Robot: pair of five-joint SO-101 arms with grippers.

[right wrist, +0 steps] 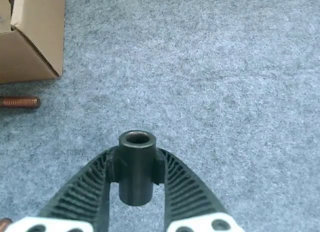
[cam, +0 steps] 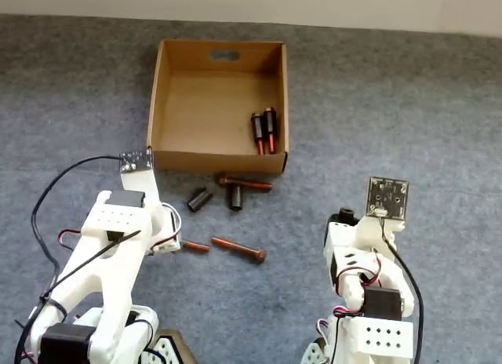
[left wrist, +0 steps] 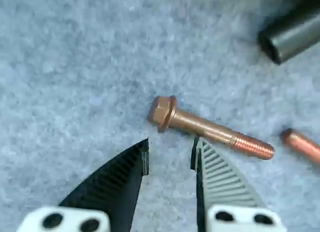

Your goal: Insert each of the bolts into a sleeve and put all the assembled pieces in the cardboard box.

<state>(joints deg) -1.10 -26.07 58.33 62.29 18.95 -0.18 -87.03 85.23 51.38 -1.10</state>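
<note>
Grey carpet covers the worktop [cam: 439, 105]. The cardboard box [cam: 216, 160] sits at its far side with 2 assembled pieces [cam: 264, 132] inside. Just in front of the box lie a spare bolt [cam: 245, 182], a loose sleeve [cam: 200, 198] and another sleeve [cam: 234, 196].

The nearest bolt [left wrist: 210, 129] lies flat on the carpet just ahead of the left end effector [left wrist: 170, 148], whose jaws stand apart with nothing between them. A second bolt [left wrist: 300, 144] lies just past its threaded end.

The bolt looks like rigid metal, small but dense, and its round shank would likely roll if nudged. The best hold is probably across the smooth shank just behind the hex flange, leaving the thread free to enter a bore.

The left arm leans low over the carpet, tips angled down toward that shank. The right end effector [right wrist: 136, 157] is clamped around the middle of a black sleeve [right wrist: 136, 182], with the open bore facing the wrist camera, off to the side of the box corner. The sleeve seems stiff and smooth, so it may twist in the ribbed pads.
</note>
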